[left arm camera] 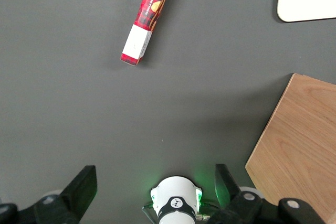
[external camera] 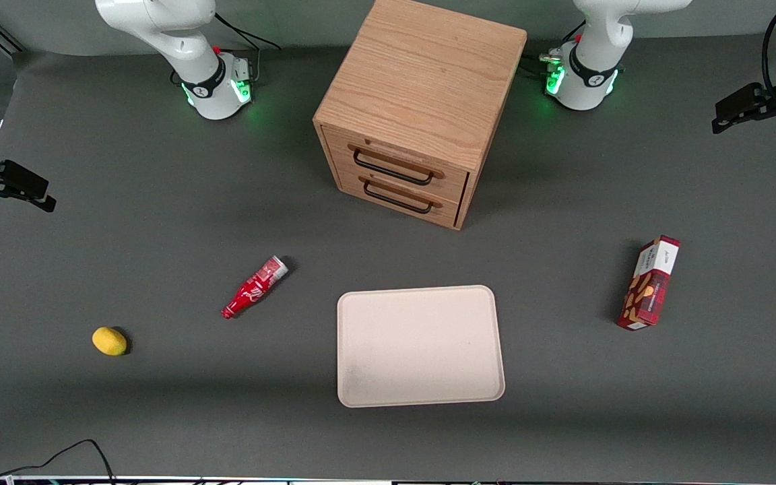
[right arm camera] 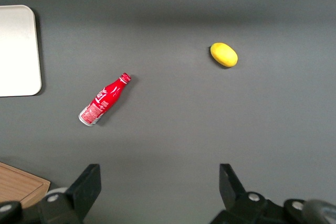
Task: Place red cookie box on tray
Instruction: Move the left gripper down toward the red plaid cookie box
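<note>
Nothing picked yet: gripper (left arm camera: pixel 152 192) hangs high at the working arm's end of the table, fingers (left arm camera: pixel 81 187) spread wide, nothing held. Red cookie box (external camera: pixel 649 283) lies on the dark grey table (external camera: pixel 159 404), well apart from the empty tray (external camera: pixel 419 346). Wooden drawer cabinet (external camera: pixel 422 101) stands farther from the camera than the tray.

One red cookie box (external camera: pixel 649 283) lies on the tabletop (external camera: pixel 159 222), well apart from the gripper (left arm camera: pixel 155 190), whose two fingers (left arm camera: pixel 81 190) are spread wide with nothing between them. There is one tray (external camera: pixel 418 345), one wooden cabinet (external camera: pixel 422 101) with two drawers (external camera: pixel 395 182), one red bottle (external camera: pixel 254 287) and one yellow lemon-like fruit (external camera: pixel 109 341), all farther from the fingers than the box.
</note>
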